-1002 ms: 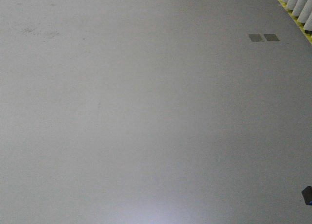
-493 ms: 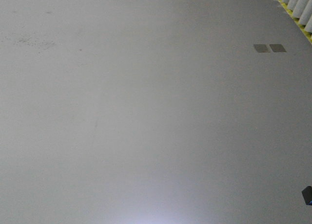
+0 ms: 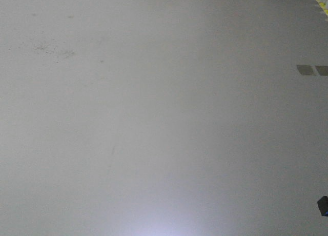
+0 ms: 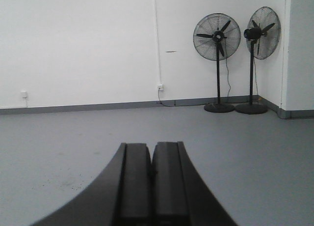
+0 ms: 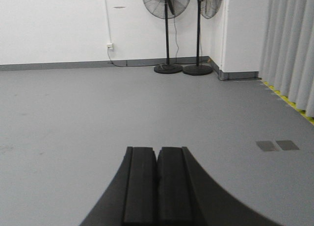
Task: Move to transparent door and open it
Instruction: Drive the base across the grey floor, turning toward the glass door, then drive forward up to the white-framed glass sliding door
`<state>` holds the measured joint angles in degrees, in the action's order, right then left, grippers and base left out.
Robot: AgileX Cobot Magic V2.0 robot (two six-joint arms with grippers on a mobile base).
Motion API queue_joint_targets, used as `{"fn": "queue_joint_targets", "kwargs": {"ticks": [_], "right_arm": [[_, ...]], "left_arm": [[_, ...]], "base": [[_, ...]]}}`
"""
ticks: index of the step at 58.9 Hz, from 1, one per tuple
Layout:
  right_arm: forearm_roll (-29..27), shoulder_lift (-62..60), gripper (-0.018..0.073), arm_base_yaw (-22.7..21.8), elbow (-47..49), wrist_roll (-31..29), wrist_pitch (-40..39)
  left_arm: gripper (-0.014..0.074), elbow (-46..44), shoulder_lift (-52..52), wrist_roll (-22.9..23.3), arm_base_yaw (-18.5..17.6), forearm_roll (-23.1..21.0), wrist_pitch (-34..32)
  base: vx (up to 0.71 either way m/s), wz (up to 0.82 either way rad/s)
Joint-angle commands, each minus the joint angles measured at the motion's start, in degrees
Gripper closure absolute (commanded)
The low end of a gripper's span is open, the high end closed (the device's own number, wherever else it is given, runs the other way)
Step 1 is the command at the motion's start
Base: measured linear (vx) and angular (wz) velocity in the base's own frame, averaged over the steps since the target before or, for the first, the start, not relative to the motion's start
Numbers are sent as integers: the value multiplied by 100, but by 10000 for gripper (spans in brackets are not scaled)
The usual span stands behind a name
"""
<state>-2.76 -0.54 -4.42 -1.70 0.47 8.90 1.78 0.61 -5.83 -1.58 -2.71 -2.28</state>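
Both grippers travel empty with fingers pressed together: left gripper (image 4: 151,152), right gripper (image 5: 157,155). No view shows the transparent door. Expect a heavy, stiff, fragile glass panel; grasp its pull handle, never the glass. Since the earlier frame, the floor patches (image 3: 312,70) have shifted right and downward.

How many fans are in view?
2. The first fan stands against the white wall; the second fan is beside it, nearer the room corner. Nothing seems to hide others.
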Motion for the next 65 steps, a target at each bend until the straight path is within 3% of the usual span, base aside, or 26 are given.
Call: {"fn": "queue_joint_targets", "kwargs": {"ticks": [1,38,65], "right_arm": [[3,-95,565,-27,-24,-47,-482],[3,-95,565,-27,-24,-47,-482],[3,-95,565,-27,-24,-47,-482]], "left_arm": [[603,93,86,39,-18,-18,-438],[603,93,86,39,-18,-18,-438],[603,93,86,39,-18,-18,-438]], "base": [[39,19],[40,22],[37,53]]}}
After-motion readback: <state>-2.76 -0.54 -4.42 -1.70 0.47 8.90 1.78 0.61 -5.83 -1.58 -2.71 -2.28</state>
